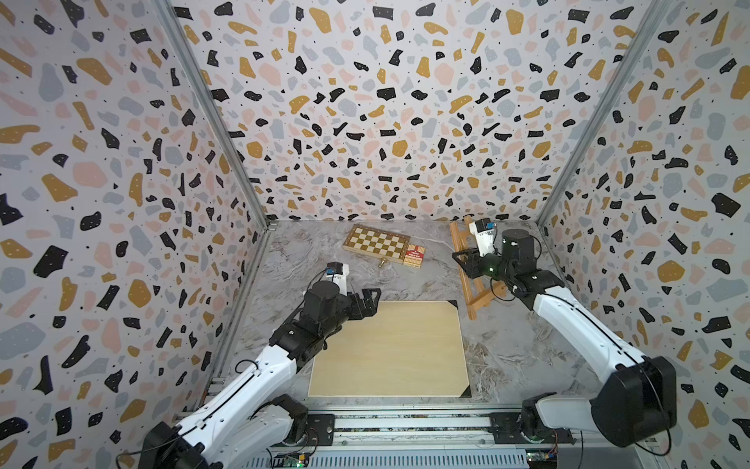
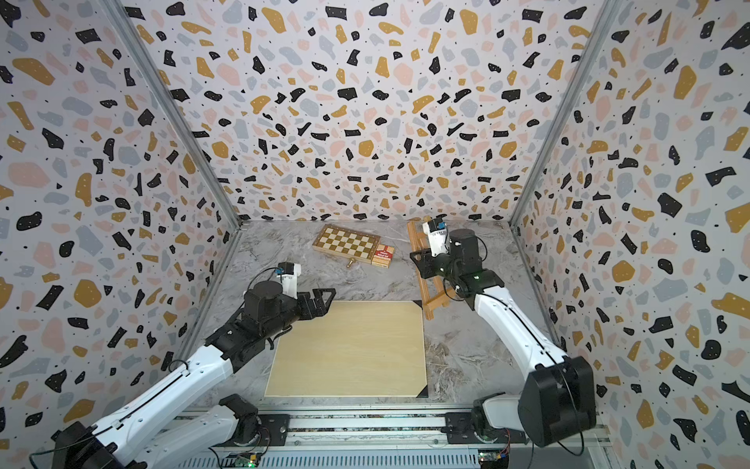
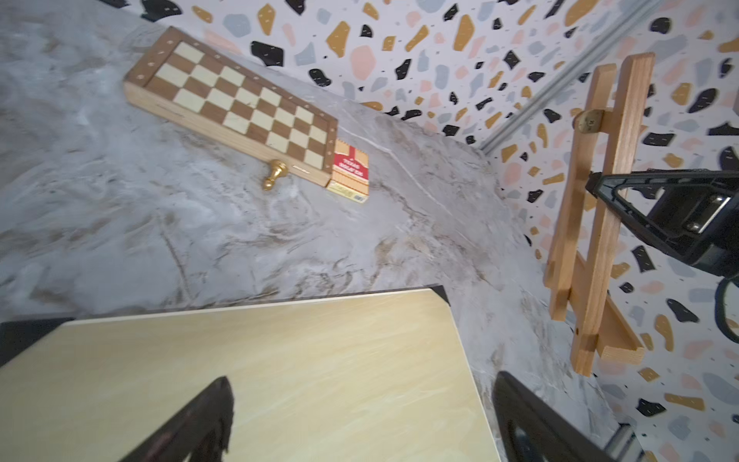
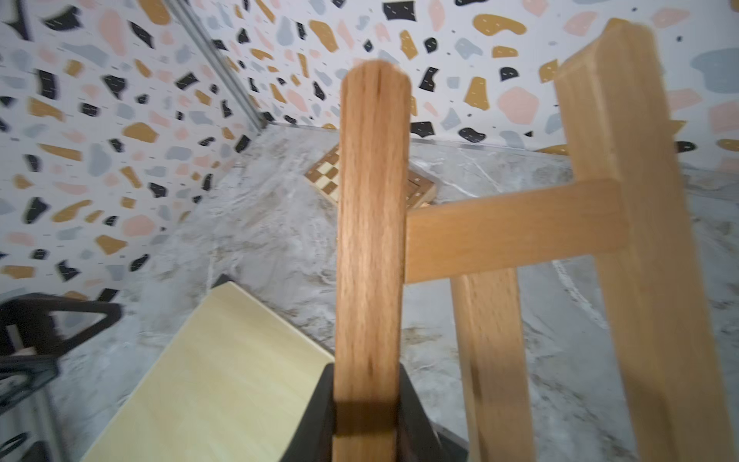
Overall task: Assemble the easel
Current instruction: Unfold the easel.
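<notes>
The right gripper [image 4: 368,400] is pressed together on one honey-brown slat of the easel [image 4: 372,240], pinching it across its width. The slat's round-tipped end runs crosswise to the gripper's own reach. Just beside that held slat sit the other rails and a crossbar [image 4: 516,236], joined square to them. In both top views the easel [image 1: 467,290] [image 2: 425,300] has its long axis running from the back wall toward the robot's base, and the right gripper [image 1: 466,260] grips it about midway. The upper end points beyond the gripper and the bottom ledge [image 3: 616,344] lies on the arm's side of it. Whether the ledge end touches the table I cannot tell. The left gripper [image 3: 360,420] stands spread wide and holds nothing, with the pale board [image 1: 389,349] beneath it. The easel is well apart from it, off to its inner side.
</notes>
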Controlling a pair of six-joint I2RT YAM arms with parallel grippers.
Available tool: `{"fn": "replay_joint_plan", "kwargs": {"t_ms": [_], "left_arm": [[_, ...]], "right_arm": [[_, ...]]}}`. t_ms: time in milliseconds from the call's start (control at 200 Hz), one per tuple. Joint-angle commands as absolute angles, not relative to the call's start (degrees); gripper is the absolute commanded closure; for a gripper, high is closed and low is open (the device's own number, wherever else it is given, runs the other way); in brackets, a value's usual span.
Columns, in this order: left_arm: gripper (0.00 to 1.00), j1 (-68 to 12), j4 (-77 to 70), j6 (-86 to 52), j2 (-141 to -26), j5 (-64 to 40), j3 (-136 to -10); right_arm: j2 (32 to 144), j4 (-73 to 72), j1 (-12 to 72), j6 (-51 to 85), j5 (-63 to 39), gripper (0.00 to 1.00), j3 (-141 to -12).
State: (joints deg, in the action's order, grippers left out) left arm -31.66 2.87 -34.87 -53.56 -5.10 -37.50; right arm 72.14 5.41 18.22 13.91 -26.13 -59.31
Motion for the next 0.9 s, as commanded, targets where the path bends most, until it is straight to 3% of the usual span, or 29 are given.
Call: {"fn": "replay_joint_plan", "kwargs": {"t_ms": [0, 215, 501, 896], "left_arm": [[0.01, -35.84, -2.98, -34.22, -52.4, -2.75, -36.4], [0.01, -46.65, -9.84, -33.33, -54.99, 3.29, -36.82], [0.0, -57.58, -19.42, -27.98, -63.06, 7.43, -39.86], [0.0, -60.71, -27.75, -25.88, -70.41, 7.86, -42.79]], "right_arm": [[64.45, -0.93, 19.03, 21.2, -36.15, 1.0, -56.22], [54.73, -8.7, 21.57, 30.46, -42.11, 1.0, -50.17], [50.8, -15.73, 26.79, 38.7, -43.29, 1.0, -47.23], [50.05, -22.45, 29.83, 42.18, -43.05, 1.0, -44.33]]}}
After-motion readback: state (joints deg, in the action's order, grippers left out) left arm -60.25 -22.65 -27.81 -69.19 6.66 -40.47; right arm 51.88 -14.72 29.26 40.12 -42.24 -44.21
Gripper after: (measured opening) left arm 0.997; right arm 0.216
